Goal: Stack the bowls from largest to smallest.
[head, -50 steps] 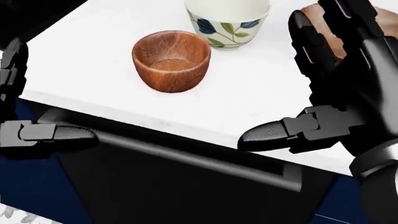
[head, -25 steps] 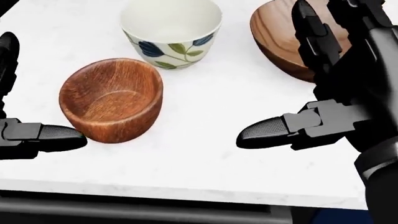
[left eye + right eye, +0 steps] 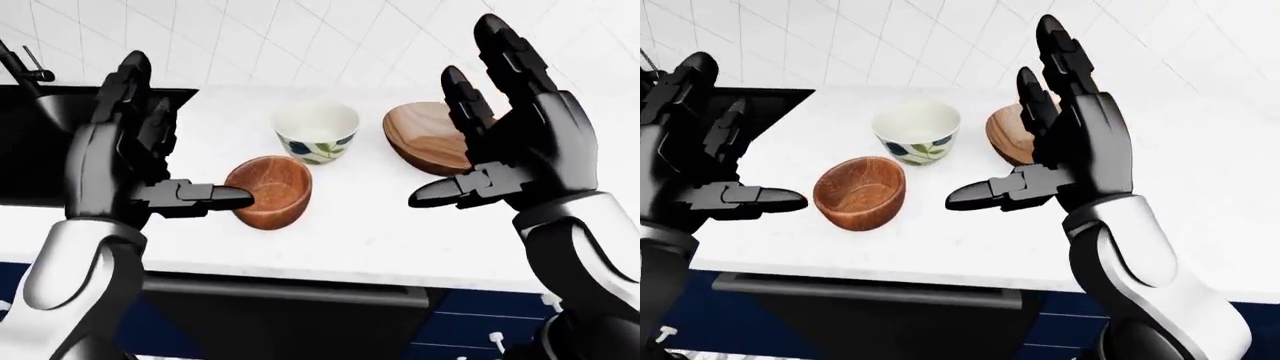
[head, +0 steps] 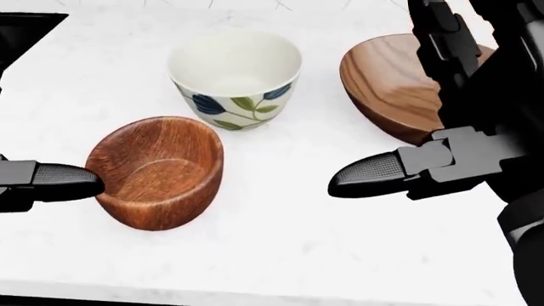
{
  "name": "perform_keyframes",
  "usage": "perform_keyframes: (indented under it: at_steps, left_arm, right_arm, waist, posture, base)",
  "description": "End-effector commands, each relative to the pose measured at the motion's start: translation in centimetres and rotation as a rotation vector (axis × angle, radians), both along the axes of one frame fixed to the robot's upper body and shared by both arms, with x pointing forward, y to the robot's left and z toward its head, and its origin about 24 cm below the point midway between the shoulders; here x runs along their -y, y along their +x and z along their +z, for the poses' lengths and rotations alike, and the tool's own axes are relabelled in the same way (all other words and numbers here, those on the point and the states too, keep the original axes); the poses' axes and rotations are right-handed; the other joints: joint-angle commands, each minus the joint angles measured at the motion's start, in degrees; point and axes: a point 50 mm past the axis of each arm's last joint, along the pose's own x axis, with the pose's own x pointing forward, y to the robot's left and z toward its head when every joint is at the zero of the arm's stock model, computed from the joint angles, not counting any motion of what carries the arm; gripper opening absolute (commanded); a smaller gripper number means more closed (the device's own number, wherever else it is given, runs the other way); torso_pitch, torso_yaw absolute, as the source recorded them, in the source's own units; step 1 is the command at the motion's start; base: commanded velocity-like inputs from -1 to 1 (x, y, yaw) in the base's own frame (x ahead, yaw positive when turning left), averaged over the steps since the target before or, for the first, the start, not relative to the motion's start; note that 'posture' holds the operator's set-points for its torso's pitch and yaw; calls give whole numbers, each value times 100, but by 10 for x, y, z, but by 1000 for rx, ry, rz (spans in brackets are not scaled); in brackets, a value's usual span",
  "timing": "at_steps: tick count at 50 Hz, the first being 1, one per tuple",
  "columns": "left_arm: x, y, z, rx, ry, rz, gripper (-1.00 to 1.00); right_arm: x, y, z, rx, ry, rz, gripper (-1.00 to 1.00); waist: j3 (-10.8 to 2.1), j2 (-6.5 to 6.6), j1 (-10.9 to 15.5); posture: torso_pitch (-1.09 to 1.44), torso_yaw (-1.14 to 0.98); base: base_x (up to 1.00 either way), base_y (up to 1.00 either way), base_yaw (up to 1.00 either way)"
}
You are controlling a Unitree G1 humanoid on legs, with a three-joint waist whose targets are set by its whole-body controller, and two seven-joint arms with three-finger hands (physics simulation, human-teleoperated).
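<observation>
Shifted since half a second ago: whole head view slid, bowls sitting lower and more fully in frame, so camera motion and not bowl motion; left thumb tip closer to the small wooden bowl's rim.

Largest to smallest:

White bench [image 4: 280, 210], carrying all three bowls apart from one another, none nested.

Wide dark wooden bowl [image 4: 387, 83], at upper right of the head view, partly hidden behind the right robot hand [image 3: 515, 142]; probably the largest, though the covered rim makes that uncertain.

White floral bowl [image 4: 235, 76], upright, at top centre.

Small reddish wooden bowl [image 4: 157, 171], upright, lower left, just beside the left robot hand [image 3: 125, 161].

Both robot hands spread wide, fingers up, thumbs pointing inward, holding nothing.

Stacking not begun: no bowl lifted, every placement left to do.
</observation>
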Motion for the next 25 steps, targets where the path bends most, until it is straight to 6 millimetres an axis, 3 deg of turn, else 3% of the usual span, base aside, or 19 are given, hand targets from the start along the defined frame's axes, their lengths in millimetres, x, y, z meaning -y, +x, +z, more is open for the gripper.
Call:
perform_keyframes:
  at_steps: [1, 2, 4, 16, 20, 25]
  left_arm:
    - [1, -3, 9, 63, 2, -2, 100]
    - [0, -3, 10, 64, 2, -1, 100]
    - [0, -4, 10, 65, 1, -1, 100]
    - [-1, -4, 7, 62, -1, 1, 100]
    - [-2, -5, 6, 62, -2, 2, 100]
    - [-4, -5, 5, 59, -5, 4, 100]
  right_arm:
    - [1, -4, 9, 67, 13, -1, 100]
    - [1, -5, 10, 68, 12, 0, 100]
    - [1, -4, 9, 65, 11, -1, 100]
    - [-4, 4, 13, 68, -25, -3, 100]
    - [-13, 15, 27, 83, -81, -13, 100]
    - [-27, 48, 41, 106, -272, -81, 100]
  waist:
    - [104, -9, -17]
    - [-127, -26, 1]
    - [-243, 5, 18]
    - [-186, 40, 15]
    - [-189, 57, -2]
    - [-157, 101, -31]
  posture:
    - [0, 0]
    - [0, 0]
    - [0, 0]
    - [0, 0]
    - [0, 0]
    - [0, 0]
  base:
    - [0, 0, 0]
    - [0, 0, 0]
    - [0, 0, 0]
    - [0, 0, 0]
    - [0, 0, 0]
    - [0, 0, 0]
